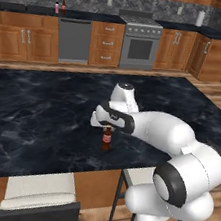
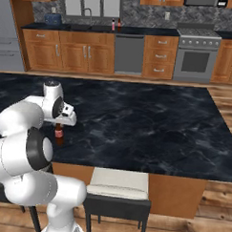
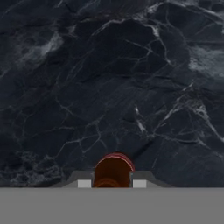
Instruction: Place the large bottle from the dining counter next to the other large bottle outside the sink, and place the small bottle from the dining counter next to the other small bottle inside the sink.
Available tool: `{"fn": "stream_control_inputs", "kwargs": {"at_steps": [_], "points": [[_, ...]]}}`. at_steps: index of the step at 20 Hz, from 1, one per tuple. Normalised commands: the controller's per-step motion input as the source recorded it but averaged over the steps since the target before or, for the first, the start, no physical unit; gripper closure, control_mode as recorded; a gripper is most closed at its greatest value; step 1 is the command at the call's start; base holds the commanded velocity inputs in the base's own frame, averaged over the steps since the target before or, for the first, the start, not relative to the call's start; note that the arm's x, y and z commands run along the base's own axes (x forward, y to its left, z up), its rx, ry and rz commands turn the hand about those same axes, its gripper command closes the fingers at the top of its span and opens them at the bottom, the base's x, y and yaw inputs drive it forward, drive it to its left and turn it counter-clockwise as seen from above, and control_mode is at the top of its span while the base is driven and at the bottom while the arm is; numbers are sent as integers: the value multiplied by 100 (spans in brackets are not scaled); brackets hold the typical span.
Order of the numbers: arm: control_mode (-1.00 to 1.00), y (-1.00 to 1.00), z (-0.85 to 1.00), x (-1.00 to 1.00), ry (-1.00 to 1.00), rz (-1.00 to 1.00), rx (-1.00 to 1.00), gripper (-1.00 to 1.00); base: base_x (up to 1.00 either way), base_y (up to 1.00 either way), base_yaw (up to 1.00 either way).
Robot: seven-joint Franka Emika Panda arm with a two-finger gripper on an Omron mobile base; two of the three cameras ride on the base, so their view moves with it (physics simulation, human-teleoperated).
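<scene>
The small bottle (image 1: 107, 140), short and dark brown with a red label, stands upright on the black marbled dining counter (image 1: 40, 116) near its front edge. My gripper (image 1: 108, 128) comes down from above and is shut on its neck. From the right base view the same bottle (image 2: 59, 134) stands under the gripper (image 2: 59, 126). In the hand view its red-rimmed top (image 3: 113, 168) sits between the fingertips (image 3: 84, 183). Far back, the pale pink large bottle (image 2: 113, 24) stands by the sink (image 2: 79, 27), with a dark brown bottle (image 2: 119, 24) right beside it.
Two cushioned stools (image 1: 39, 192) (image 2: 117, 185) are tucked under the counter's front edge near my base. Across the wooden floor runs the wall worktop with a dishwasher (image 1: 73, 38), a stove (image 1: 138, 41) and a gooseneck tap (image 2: 87, 14). A grey fridge (image 2: 7, 32) stands far left.
</scene>
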Motion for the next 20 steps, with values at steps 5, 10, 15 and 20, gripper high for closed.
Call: {"fn": "stream_control_inputs", "kwargs": {"at_steps": [5, 10, 15, 20], "points": [[-100, -1, 56, -34, 3, 0, 0, 100, 0, 0, 0], [-100, -1, 24, -77, 0, 0, 0, 100, 0, 0, 0], [-100, -2, 20, -82, 0, 0, 0, 100, 0, 0, 0], [-100, -15, 29, -56, 0, 0, 0, 100, 0, 0, 0]]}}
